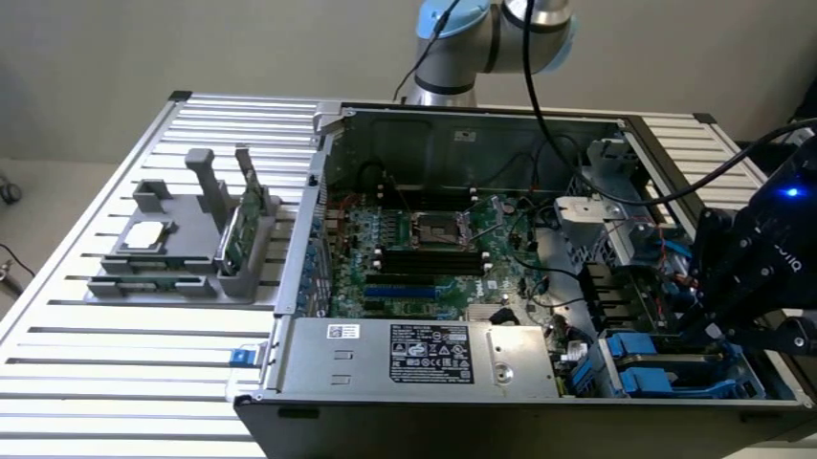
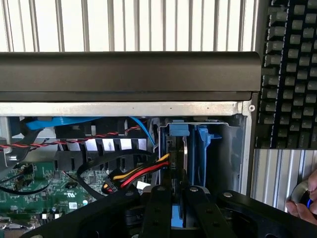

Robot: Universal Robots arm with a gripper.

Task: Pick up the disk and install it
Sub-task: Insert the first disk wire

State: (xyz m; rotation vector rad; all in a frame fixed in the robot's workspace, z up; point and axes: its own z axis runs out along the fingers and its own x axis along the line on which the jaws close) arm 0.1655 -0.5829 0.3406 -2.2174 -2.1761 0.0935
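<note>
Nearest the wrist camera, the black two-fingered gripper [image 2: 174, 210] stood nearly closed, its fingers [image 2: 157, 208] pinched on a blue plastic edge. I judged that to be the carrier of the disk [image 2: 177, 166], a flat silver-grey metal drive framed in blue, standing on edge in the drive bay. In the exterior view the gripper [image 1: 717, 330] hung over that bay at the near corner of the case on the exterior view's right, where more blue plastic drive carriers [image 1: 649, 368] sat.

Just beside the disk ran a bundle of yellow, red and black power wires [image 2: 141, 172]. Beyond it lay the grey metal rim of the open computer case [image 2: 124, 108].

My judgement: the step was seating the disk in its slot. Done well, it would call for a push straight along the guide, carrier kept parallel to the neighbouring blue rail [image 2: 202, 158], and the wire bundle kept out of the slot. A tilt could jam it.

A person's fingertips [image 2: 301, 207] showed beside a black keyboard [image 2: 290, 74]. Farther off, a grey plastic parts holder [image 1: 191, 239] sat on the slatted aluminium table [image 1: 77, 373].
</note>
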